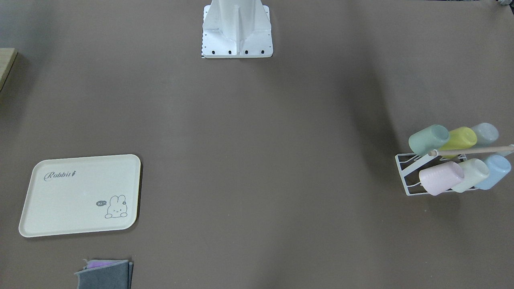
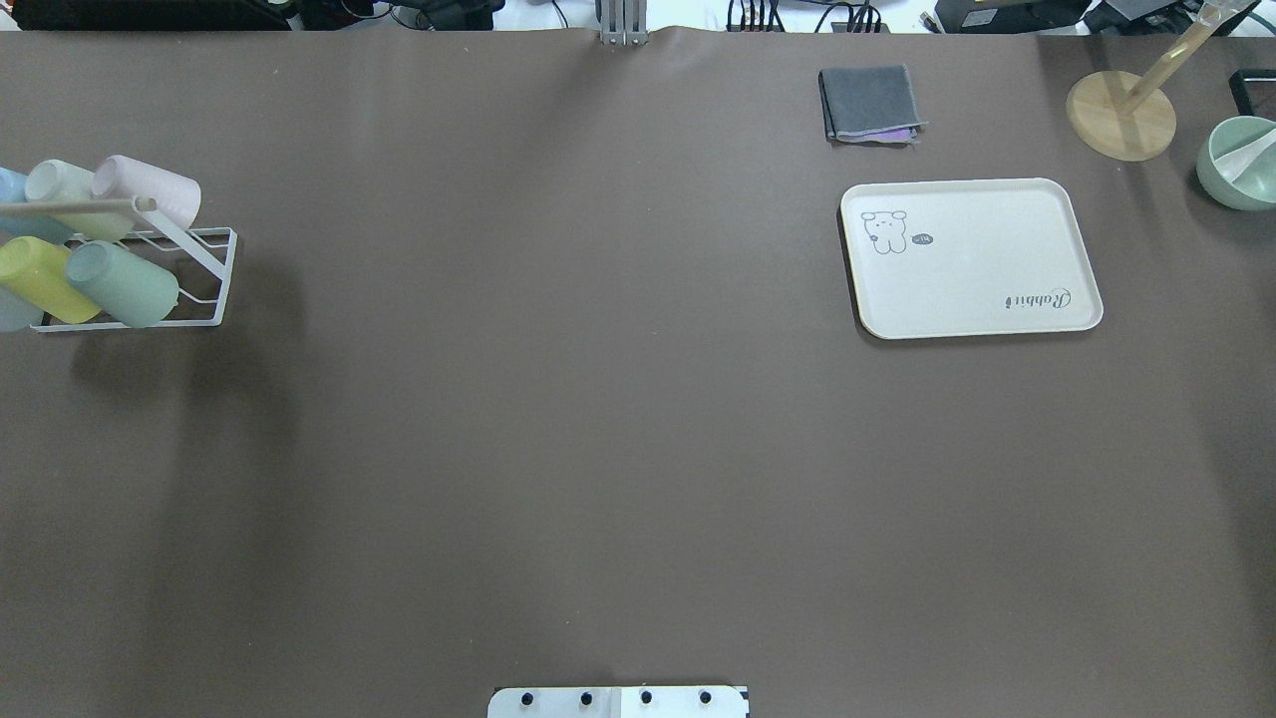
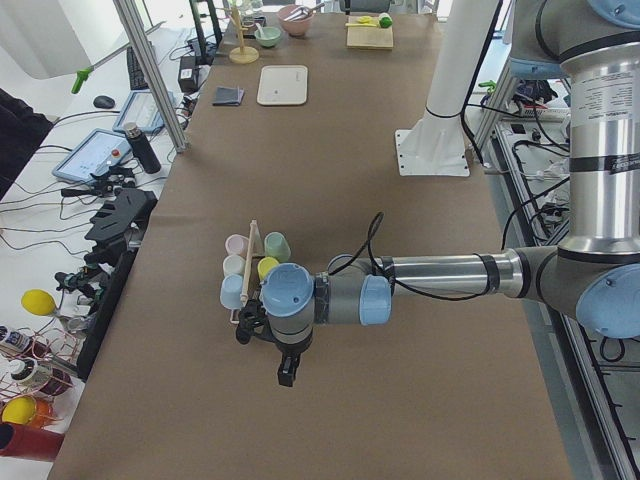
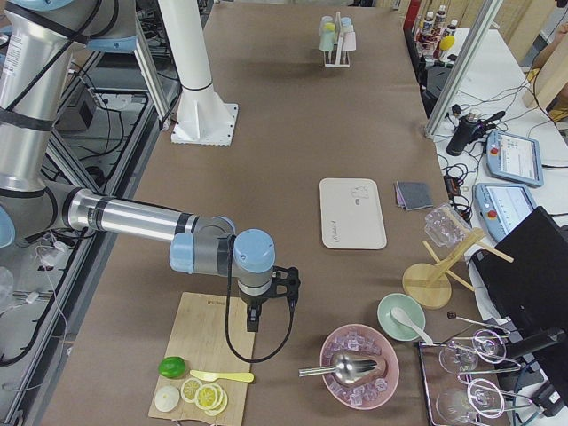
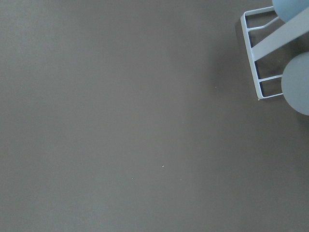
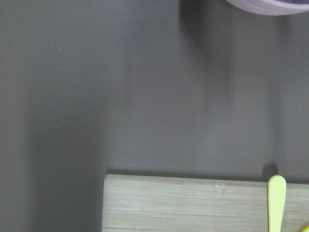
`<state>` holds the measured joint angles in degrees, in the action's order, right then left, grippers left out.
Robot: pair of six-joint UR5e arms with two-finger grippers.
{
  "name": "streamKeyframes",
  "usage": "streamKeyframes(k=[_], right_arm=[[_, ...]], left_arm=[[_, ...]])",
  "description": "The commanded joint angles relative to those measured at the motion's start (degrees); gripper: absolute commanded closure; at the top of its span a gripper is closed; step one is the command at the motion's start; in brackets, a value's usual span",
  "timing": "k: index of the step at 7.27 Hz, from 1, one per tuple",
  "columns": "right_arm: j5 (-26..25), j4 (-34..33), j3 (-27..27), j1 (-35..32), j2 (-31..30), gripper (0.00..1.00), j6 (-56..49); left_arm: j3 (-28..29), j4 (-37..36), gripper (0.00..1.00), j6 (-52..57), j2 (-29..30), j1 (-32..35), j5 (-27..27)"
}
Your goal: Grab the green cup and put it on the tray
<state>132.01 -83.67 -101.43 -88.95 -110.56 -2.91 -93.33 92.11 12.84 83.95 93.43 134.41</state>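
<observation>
The green cup [image 1: 427, 138] [image 2: 125, 284] [image 3: 276, 246] lies tilted on a white wire rack [image 1: 405, 176] [image 2: 214, 279] among several pastel cups, at the rack's end nearest the table's middle. The cream tray [image 1: 80, 196] [image 2: 972, 259] [image 4: 352, 213] lies bare at the table's other end. My left gripper [image 3: 285, 372] hangs above the table just beside the rack, and only the left side view shows it, so I cannot tell its state. My right gripper [image 4: 251, 319] hovers by a cutting board, far from the tray. Its state cannot be told either.
A folded grey cloth [image 2: 869, 103], a wooden stand [image 2: 1121, 115] and a green bowl [image 2: 1239, 160] sit beyond the tray. A cutting board [image 4: 213, 355] with lemon slices and a pink bowl [image 4: 359, 364] of ice lie under the right arm. The robot's base [image 1: 237, 36] stands at the table's edge.
</observation>
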Motion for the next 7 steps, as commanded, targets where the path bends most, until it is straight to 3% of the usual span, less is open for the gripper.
streamKeyframes(k=[1,7], right_arm=[[0.0,0.0,0.0,0.0,0.1,0.0,0.1],[-0.4,0.2,0.3,0.0,0.6,0.0,0.4]], left_arm=[[-0.3,0.1,0.01,0.1,-0.4,0.1,0.4],[-0.7,-0.3,0.01,0.0,0.2,0.1,0.4]])
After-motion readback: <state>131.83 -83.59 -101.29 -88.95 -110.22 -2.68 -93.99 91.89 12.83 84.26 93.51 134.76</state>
